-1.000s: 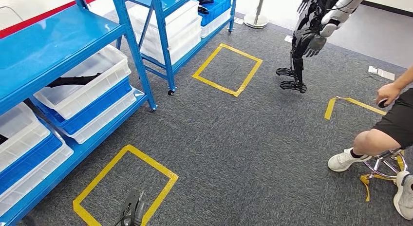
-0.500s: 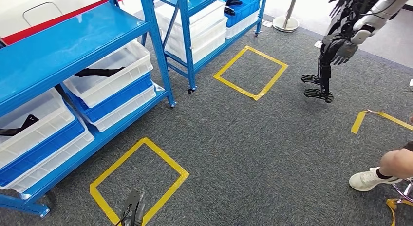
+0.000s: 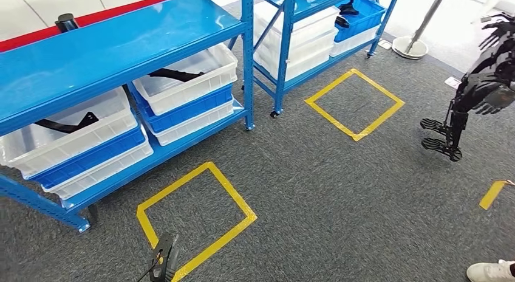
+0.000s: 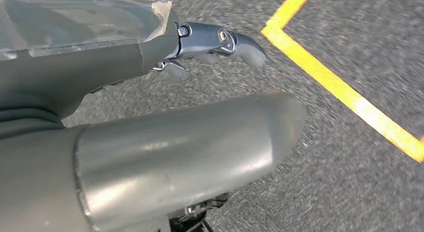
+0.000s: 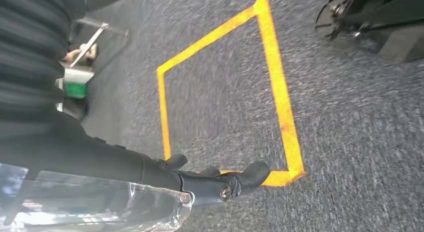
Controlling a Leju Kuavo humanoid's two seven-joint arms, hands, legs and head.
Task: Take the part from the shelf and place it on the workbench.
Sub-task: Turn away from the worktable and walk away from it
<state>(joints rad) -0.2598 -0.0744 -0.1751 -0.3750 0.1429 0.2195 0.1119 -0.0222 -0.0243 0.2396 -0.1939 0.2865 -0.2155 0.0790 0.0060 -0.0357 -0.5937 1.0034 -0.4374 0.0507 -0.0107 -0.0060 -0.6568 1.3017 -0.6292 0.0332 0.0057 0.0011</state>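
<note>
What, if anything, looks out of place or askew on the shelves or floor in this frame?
Nothing looks spilled or damaged. The white bins sit squarely on the blue shelf, each holding a black part. The one oddity is a second humanoid robot standing on the carpet at right, beyond the yellow tape square.

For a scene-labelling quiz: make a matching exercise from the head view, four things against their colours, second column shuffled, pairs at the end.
Things:
1. shelf frame
2. top bin
3. floor tape square
4. part in the bin

Colours:
A. yellow
B. black
C. blue
D. white

Pairs: 1-C, 2-D, 3-A, 4-B
</note>
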